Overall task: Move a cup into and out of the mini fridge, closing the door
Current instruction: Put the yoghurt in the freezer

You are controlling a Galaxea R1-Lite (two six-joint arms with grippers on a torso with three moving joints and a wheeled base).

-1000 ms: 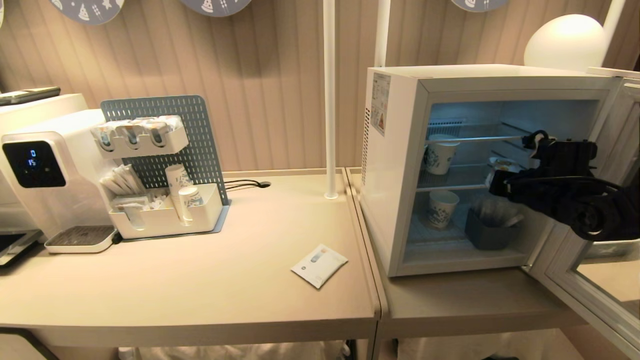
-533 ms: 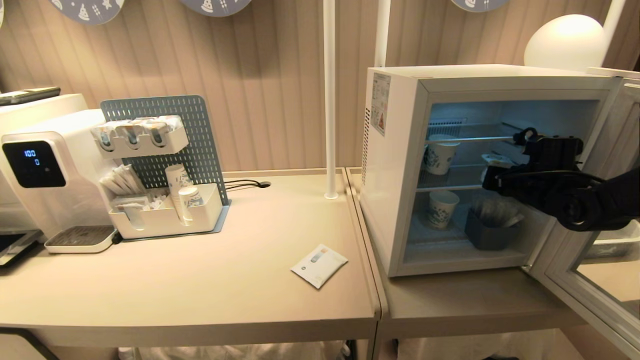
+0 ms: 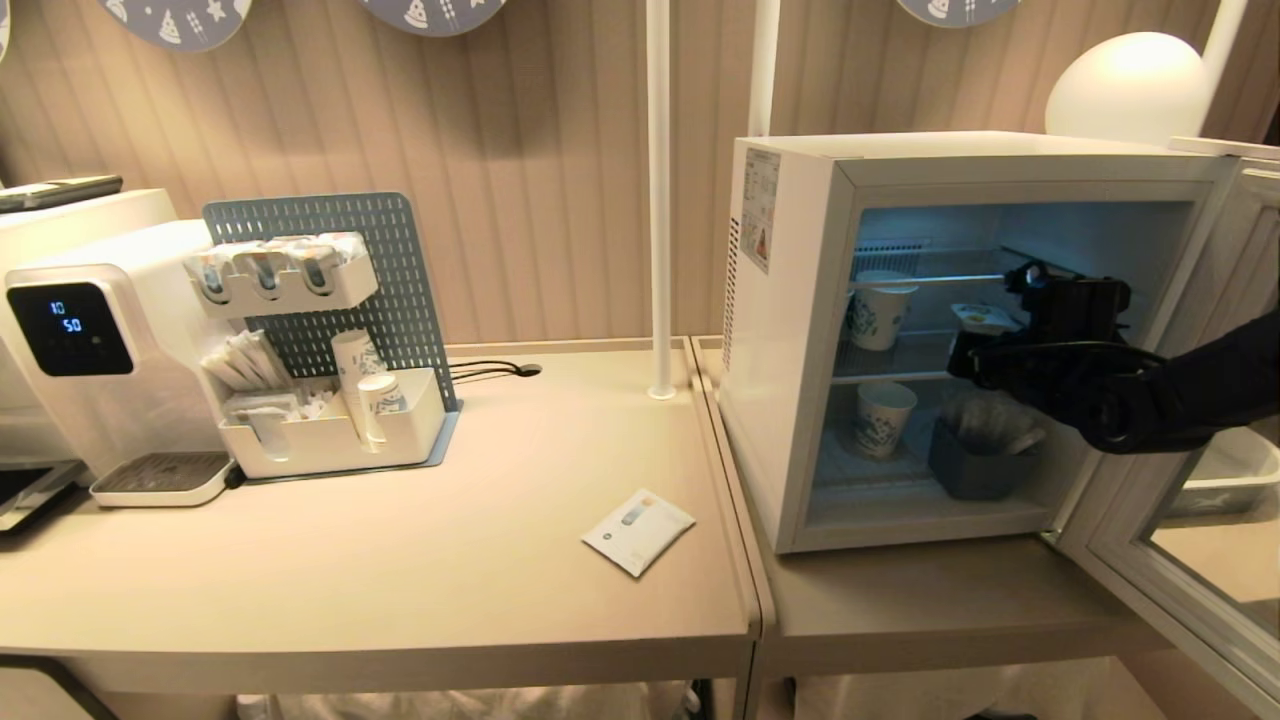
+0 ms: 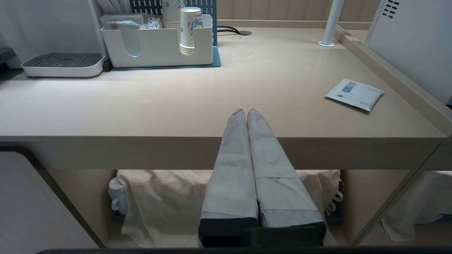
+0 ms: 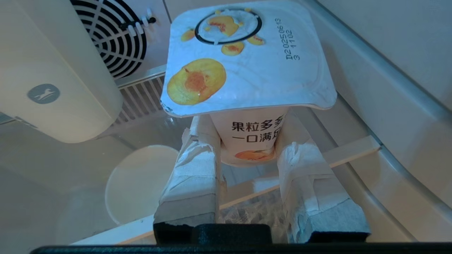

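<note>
At centre right of the head view, your right gripper (image 3: 975, 345) pinches the cup (image 5: 247, 88) low inside the mini fridge (image 3: 800, 330); its wide lid could catch the shelf (image 3: 930, 278) above and tip it.

White cup (image 5: 247, 70) lid printed with orange-yellow peach slices, black lettering on its side, white mini fridge (image 3: 790, 330) lit pale blue inside, beige counter (image 3: 400, 580), grey-blue pegboard (image 3: 390, 270) at left, white paper cups (image 3: 880, 310) with bluish prints
</note>
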